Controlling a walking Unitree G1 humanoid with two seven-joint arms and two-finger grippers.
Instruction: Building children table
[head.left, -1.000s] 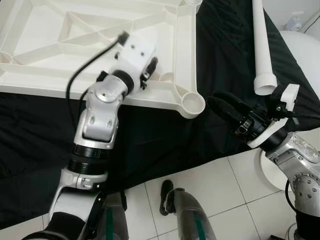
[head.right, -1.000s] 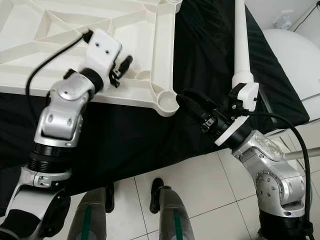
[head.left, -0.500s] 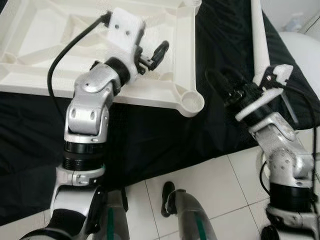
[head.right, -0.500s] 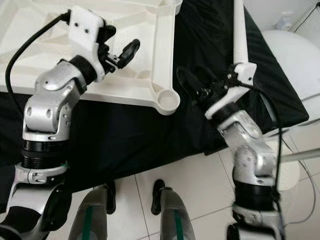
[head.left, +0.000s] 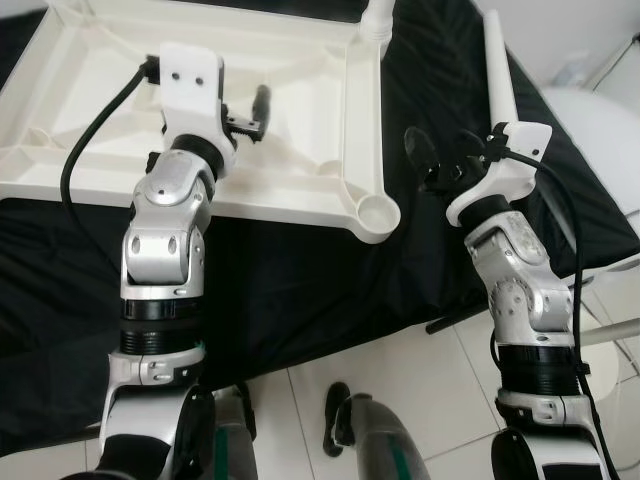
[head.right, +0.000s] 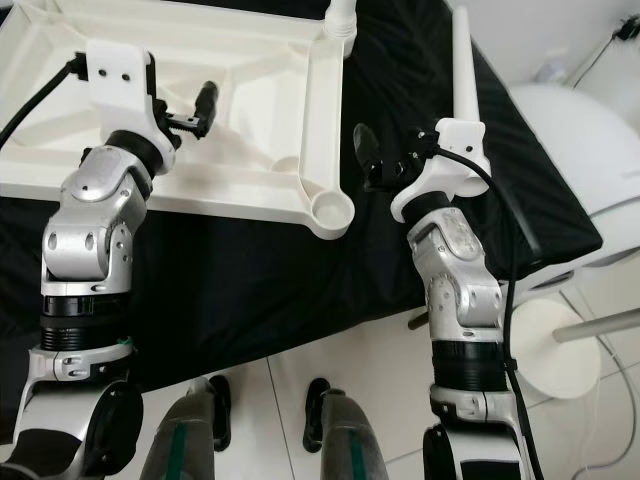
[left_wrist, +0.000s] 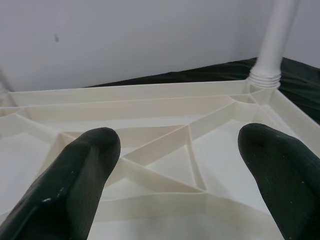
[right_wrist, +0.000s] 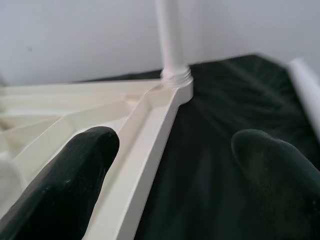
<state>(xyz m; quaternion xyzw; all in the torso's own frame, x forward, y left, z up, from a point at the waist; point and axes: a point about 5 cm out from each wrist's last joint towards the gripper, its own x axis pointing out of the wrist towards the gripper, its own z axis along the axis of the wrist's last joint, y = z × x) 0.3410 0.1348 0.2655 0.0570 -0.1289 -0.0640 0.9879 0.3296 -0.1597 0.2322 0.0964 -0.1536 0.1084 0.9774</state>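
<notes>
While the white plastic tabletop (head.left: 300, 110) lies upside down on the black-covered desk (head.left: 300, 270), its ribs up, the left hand (head.left: 252, 112) hovers over its ribbed underside, fingers spread and empty. One leg (right_wrist: 170, 35) stands screwed into the far corner socket; the near corner socket (head.left: 380, 213) is bare. The right hand (head.left: 430, 160), open too, hangs just beside the loose leg (head.left: 500, 75) lying on the cloth. That leg looks light, stiff and smooth: better gripped mid-shaft.

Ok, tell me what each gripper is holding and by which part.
Nothing is held. The left gripper hangs open over the upturned white plastic tabletop; the right gripper is open above the black cloth.
</notes>
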